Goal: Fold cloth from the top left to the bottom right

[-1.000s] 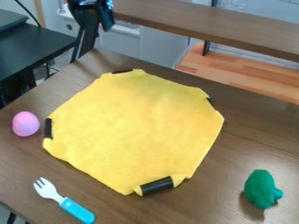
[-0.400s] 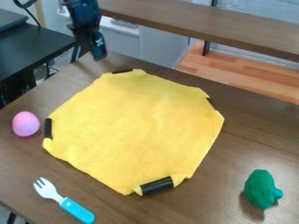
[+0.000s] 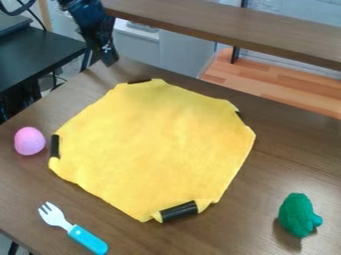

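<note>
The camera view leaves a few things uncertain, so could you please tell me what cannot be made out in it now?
Camera view:
- Black robot arm: base cut off by the top edge.
- Wooden table: surface under the yellow cloth hidden by it.
- Pink egg: far side turned away.
- Black strip at the cloth's top edge: too small to tell its material.

It's yel cloth w/ blk strips, pink egg, green toy, wht fork w/ blue handle, brn wood-grain table!

Ylw cloth flat on brn table.
</note>
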You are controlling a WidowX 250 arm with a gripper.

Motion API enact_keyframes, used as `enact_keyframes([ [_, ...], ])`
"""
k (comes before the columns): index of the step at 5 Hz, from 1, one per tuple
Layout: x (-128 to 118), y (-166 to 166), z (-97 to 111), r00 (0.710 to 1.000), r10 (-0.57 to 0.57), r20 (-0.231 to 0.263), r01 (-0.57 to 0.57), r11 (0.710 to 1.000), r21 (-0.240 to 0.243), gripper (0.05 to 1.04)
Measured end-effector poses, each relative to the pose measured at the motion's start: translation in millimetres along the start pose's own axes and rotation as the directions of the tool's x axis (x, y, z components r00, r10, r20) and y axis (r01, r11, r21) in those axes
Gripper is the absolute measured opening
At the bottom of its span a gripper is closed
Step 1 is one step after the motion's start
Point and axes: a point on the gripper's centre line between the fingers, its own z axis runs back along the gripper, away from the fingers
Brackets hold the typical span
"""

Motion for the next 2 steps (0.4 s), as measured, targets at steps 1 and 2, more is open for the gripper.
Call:
enact_keyframes([
  [1, 14.2, 13.5, 2.0, 0.999, -0.017, 0.030, 0.017, 1.000, 0.000, 0.998],
  [2, 10.1, 26.1, -18.4, 1.000, -0.016, 0.024, 0.016, 1.000, 0.010, 0.998],
])
